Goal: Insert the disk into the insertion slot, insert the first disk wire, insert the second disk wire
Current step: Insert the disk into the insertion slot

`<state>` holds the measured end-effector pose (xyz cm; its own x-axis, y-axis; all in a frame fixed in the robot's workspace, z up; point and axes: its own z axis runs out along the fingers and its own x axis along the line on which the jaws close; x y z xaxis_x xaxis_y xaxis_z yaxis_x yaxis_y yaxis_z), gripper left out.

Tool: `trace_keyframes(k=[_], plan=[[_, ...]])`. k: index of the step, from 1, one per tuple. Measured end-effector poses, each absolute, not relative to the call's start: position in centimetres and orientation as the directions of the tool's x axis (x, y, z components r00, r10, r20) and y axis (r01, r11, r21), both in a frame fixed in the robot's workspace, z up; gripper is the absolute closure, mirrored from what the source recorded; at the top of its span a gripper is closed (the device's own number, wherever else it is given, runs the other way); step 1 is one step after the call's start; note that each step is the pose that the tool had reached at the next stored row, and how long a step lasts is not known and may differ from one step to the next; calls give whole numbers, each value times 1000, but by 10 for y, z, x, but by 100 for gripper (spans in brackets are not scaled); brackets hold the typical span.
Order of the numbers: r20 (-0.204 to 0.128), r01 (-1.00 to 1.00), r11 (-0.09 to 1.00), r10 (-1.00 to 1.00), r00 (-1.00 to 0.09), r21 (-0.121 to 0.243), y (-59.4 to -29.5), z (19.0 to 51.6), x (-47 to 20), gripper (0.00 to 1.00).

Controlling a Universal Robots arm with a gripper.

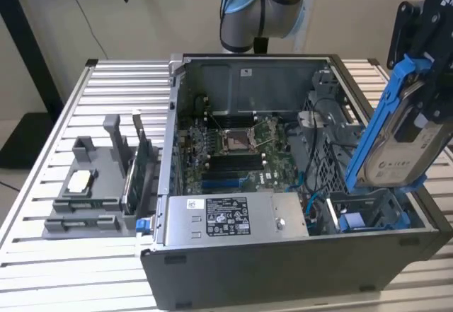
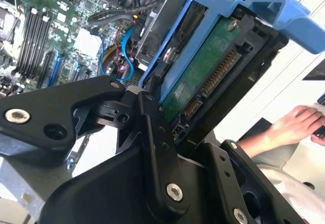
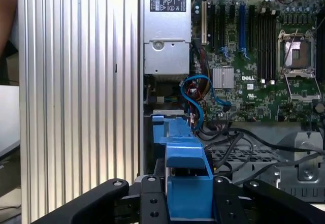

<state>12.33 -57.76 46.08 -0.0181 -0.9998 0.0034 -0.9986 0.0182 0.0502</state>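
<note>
Here the gripper (image 1: 427,107) clamps the disk (image 1: 396,149), which hangs tilted on edge, not yet inserted, above the blue bay (image 1: 352,221) at the case's (image 1: 283,255) end on the exterior view's right.

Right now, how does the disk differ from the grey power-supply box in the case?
The disk is clamped in the gripper above the open case, tilted steeply on edge; the power-supply box sits level inside the case. The disk is clipped in a bright blue carrier; the power-supply box is bare grey metal. The disk looks thinner than the power-supply box. Both are silver-grey, rectangular and labelled.
</note>
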Motion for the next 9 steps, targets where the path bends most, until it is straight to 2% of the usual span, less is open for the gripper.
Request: trace_keyframes(k=[9], plan=[[4, -999, 18, -1000, -18, 50, -578, 459, 123, 67]])
